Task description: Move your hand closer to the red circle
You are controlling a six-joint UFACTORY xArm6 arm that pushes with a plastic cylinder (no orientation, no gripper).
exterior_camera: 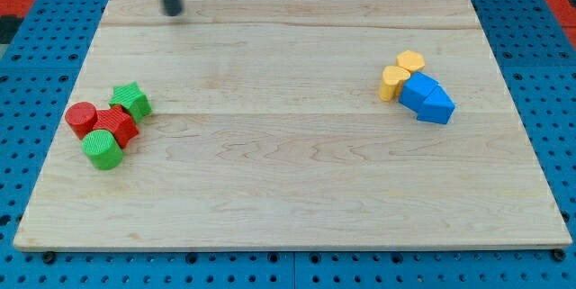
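Observation:
The red circle [80,118] lies at the view's left on the wooden board, at the left end of a tight cluster. Touching it are a red star-like block [119,125], a green star [131,101] above and a green circle [103,149] below. My tip [172,12] is near the board's top edge, left of centre, well above and to the right of the red circle, and touches no block.
At the view's right sits a second cluster: two yellow blocks [410,60] [392,82] and two blue blocks [418,89] [436,106], touching each other. The wooden board [288,190] rests on a blue pegboard surface.

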